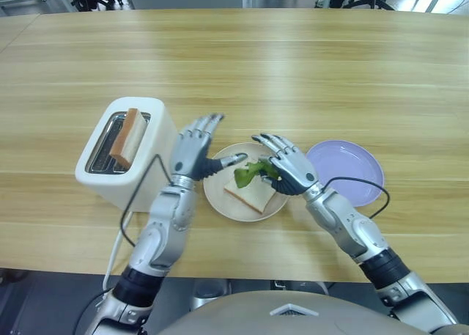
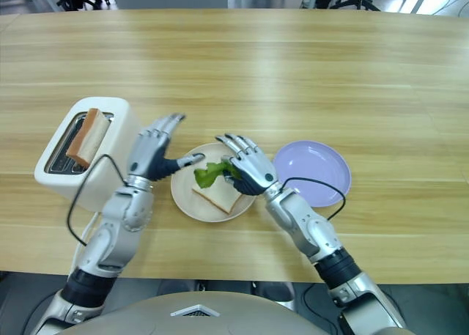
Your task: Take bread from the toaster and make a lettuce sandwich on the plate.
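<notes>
**A:** Your right hand [image 1: 289, 166] has its fingers pinched on the lettuce leaf [image 1: 249, 174], just over the bread slice [image 1: 253, 197] on the beige plate [image 1: 210, 190]. Lower the leaf flat and centred before you let go.

**B:** And the left hand [image 1: 192, 152]?

**A:** Its fingers are spread and hold nothing, between toaster [image 1: 143, 182] and plate. A second slice [image 1: 126, 137] stands in the slot. Both eyes agree; neither tells whether leaf touches bread.

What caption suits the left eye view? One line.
Right hand holds lettuce over bread on the plate; open left hand beside the toaster, one slice inside.
</notes>
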`<state>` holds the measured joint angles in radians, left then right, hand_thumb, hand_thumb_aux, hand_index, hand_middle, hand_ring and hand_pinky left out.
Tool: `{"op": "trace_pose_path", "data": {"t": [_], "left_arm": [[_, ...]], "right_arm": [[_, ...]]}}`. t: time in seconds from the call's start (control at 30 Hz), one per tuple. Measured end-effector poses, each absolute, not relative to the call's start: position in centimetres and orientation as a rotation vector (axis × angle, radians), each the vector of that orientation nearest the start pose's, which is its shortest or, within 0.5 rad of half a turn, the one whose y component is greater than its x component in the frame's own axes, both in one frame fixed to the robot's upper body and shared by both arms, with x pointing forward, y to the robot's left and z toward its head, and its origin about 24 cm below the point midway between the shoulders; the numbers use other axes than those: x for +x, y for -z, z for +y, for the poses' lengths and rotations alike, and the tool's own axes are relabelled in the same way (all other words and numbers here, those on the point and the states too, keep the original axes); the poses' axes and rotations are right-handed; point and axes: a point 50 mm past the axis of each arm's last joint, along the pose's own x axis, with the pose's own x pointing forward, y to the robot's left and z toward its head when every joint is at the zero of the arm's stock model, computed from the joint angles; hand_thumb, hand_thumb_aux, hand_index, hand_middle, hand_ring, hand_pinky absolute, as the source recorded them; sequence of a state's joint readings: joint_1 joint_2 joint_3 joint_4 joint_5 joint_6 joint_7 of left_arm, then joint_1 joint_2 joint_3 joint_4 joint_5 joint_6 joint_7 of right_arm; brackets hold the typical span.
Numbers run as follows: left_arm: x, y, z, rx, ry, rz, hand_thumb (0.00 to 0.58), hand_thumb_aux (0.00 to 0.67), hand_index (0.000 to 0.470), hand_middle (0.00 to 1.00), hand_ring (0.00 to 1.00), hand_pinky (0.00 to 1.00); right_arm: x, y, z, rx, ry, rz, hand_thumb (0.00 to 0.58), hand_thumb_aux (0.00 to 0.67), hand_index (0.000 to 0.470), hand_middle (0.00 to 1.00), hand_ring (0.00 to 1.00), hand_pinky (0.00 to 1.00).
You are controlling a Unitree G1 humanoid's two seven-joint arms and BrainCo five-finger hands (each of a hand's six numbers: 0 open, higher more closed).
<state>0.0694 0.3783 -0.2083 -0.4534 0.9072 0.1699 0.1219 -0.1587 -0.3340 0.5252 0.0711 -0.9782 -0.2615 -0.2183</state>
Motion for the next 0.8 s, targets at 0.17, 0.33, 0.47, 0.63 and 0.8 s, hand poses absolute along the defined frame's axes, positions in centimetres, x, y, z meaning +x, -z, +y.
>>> {"op": "trace_pose_path", "data": {"t": [0.17, 0.33, 0.47, 0.63, 0.8], "left_arm": [[20.3, -14.7, 17.4, 1.205, -0.208, -0.418, 0.000, 0.000, 0.000, 0.00, 0.00, 0.00], [18.1, -17.5, 19.8, 1.268, -0.349, -0.451, 0.000, 0.000, 0.000, 0.00, 0.00, 0.00], [17.2, -18.3, 22.2, 1.371, -0.444, -0.392, 0.000, 0.000, 0.000, 0.00, 0.00, 0.00], [16.9, -17.8, 25.3, 1.517, -0.519, -0.213, 0.000, 0.000, 0.000, 0.00, 0.00, 0.00], [18.5, -13.7, 27.2, 1.547, -0.428, 0.049, 0.000, 0.000, 0.000, 0.00, 0.00, 0.00]], "right_arm": [[24.5, -3.5, -6.6, -1.260, -0.535, -0.572, 0.580, 0.670, 0.460, 0.00, 0.00, 0.00], [25.0, -2.5, -7.8, -1.352, -0.536, -0.523, 0.580, 0.670, 0.460, 0.00, 0.00, 0.00], [25.4, -2.8, -8.3, -1.402, -0.518, -0.534, 0.580, 0.670, 0.460, 0.00, 0.00, 0.00], [25.8, -3.0, -8.9, -1.451, -0.493, -0.528, 0.580, 0.670, 0.460, 0.00, 0.00, 0.00], [26.3, -3.1, -9.0, -1.495, -0.473, -0.525, 0.580, 0.670, 0.460, 0.00, 0.00, 0.00]]}}
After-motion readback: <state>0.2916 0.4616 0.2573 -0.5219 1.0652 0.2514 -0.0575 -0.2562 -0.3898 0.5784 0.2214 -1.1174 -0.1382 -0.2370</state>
